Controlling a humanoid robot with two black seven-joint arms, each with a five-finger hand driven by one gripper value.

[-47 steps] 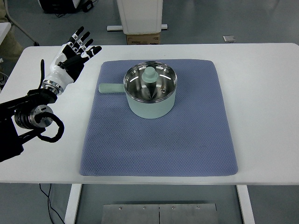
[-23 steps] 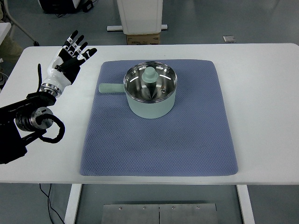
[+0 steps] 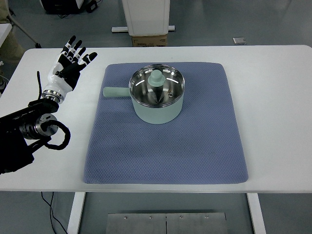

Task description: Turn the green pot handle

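On the blue mat [image 3: 165, 146] sits the green pot [image 3: 157, 95], its handle [image 3: 115, 91] sticking out left. Well apart, over the white table [image 3: 273, 97], the left hand [image 3: 68, 64] has its fingers spread wide, holding nothing, maybe readying to reach the handle.

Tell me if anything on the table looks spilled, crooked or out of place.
Nothing stands out. The green pot sits upright on the blue mat, lid on, handle pointing left. The left hand hovers beside the mat, fingers spread.

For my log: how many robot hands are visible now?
1. The left hand, fingers spread, is above the table's far-left part, apart from the pot handle. The right one is out of view.
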